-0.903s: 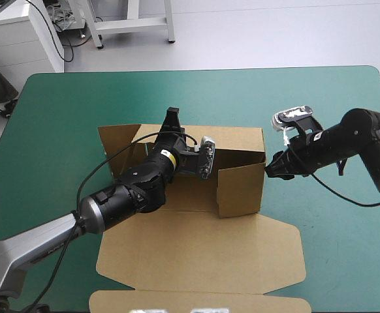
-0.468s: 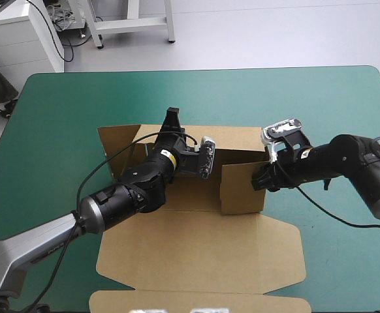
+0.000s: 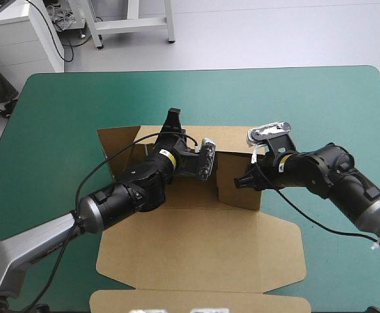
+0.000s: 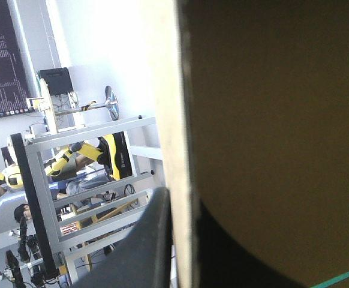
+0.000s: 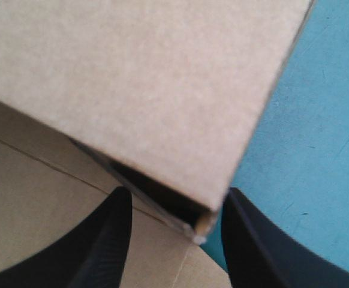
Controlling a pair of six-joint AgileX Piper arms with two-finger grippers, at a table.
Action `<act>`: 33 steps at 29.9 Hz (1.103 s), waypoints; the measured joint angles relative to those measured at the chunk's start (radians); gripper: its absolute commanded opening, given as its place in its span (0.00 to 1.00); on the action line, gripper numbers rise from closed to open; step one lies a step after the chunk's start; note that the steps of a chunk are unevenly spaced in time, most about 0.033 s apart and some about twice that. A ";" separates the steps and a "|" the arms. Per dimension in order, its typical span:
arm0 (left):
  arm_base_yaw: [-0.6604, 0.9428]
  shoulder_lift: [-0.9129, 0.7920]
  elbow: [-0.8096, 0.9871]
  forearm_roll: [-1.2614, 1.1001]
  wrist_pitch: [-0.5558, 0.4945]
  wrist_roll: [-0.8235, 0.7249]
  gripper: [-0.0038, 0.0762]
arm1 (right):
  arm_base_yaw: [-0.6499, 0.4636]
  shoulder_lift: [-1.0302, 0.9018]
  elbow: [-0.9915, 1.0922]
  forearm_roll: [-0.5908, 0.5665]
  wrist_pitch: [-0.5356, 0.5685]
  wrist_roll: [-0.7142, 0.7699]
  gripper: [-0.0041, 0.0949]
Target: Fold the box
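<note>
Box [image 3: 191,197] sits mid-table, part-formed. Its far wall [image 3: 239,138] is up, and its right side wall [image 3: 242,199] is up and swung in over the base. The lid [image 3: 196,251] lies flat on the box's near side.

Left gripper [image 3: 172,117] is at the left part of the far wall. Its wrist view shows the board's top edge pinched between the two black fingers [image 4: 159,240], which are clamped almost together.

Right gripper [image 3: 239,181] is at the right side wall. Its fingers [image 5: 111,240] stand apart and straddle the wall's free corner, with nothing pinched (pad contact can't be told).

Risks, as judged:
- The right gripper only straddles the wall. On a further inward push the corner could ride out past a finger, and the wall would spring back toward the box's right.
- The box is held only by the clamp on the far wall. A hard sideways push could rack that wall or drag the whole box across the cover.
- The side wall's end could meet the far wall off-line and crease rather than tuck.

Surface: the teal-green cover [image 3: 66,111] looks smooth and probably gives board little grip.

Working room: there is wide bare cover to the box's left, right and far sides. The lid's end runs close to the table's near edge, so slack is least there.
</note>
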 measured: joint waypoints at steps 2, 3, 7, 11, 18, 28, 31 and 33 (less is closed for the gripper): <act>0.000 0.000 0.000 -0.002 0.000 0.001 0.04 | 0.030 0.002 0.001 -0.064 -0.016 0.069 0.47; 0.000 0.000 0.000 -0.002 0.000 0.001 0.04 | 0.043 0.002 0.001 -0.090 -0.024 0.105 0.47; 0.000 -0.002 -0.001 -0.011 -0.001 0.003 0.04 | 0.086 0.003 0.012 -0.207 -0.071 0.231 0.43; 0.000 -0.002 -0.001 -0.014 0.000 0.003 0.04 | 0.128 0.003 0.054 -0.294 -0.107 0.328 0.43; 0.000 -0.003 -0.001 -0.019 0.000 0.003 0.04 | 0.159 0.003 0.106 -0.342 -0.125 0.428 0.35; 0.001 -0.004 -0.002 -0.035 0.000 0.003 0.04 | 0.159 0.003 0.110 -0.367 -0.125 0.507 0.03; 0.001 -0.004 -0.002 -0.037 0.004 0.003 0.05 | 0.157 0.003 0.110 -0.368 -0.135 0.514 0.03; 0.001 -0.004 -0.003 -0.045 0.009 0.003 0.10 | 0.157 0.003 0.114 -0.372 -0.146 0.515 0.03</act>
